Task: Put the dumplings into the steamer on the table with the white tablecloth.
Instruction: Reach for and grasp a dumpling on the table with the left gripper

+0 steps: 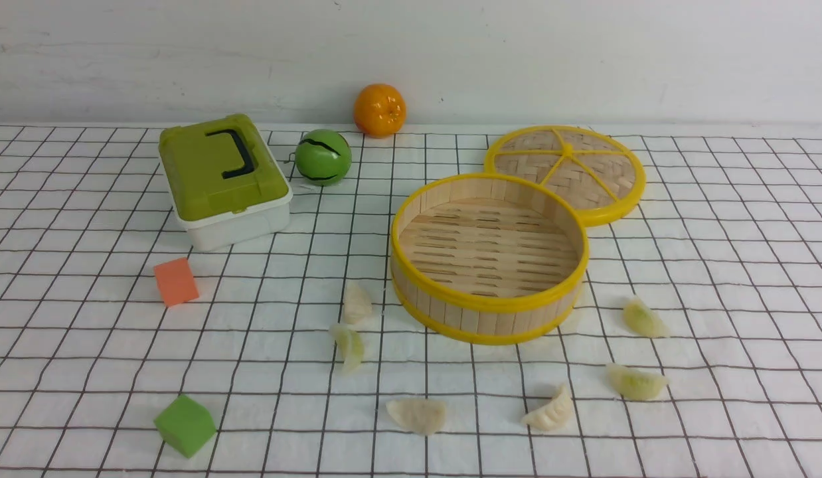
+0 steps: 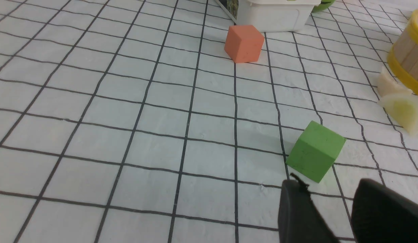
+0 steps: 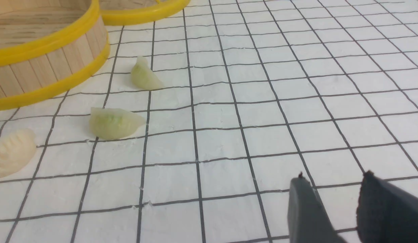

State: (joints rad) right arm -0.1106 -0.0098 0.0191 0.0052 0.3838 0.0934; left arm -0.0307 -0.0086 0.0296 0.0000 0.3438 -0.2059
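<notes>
The counter is covered by the white tablecloth, gridded in thin black lines. Just ahead of the left hand sits a green cube. Farther out is an orange cube, then a white box with a green lid. Out from the right hand, toward the left hand's side, lie two green dumplings and a cream dumpling, all near the steamer. Three more lie between the cubes and the steamer. The woven lid lies flat just beyond the steamer. A green ball and an orange rest farthest from both hands.
</notes>
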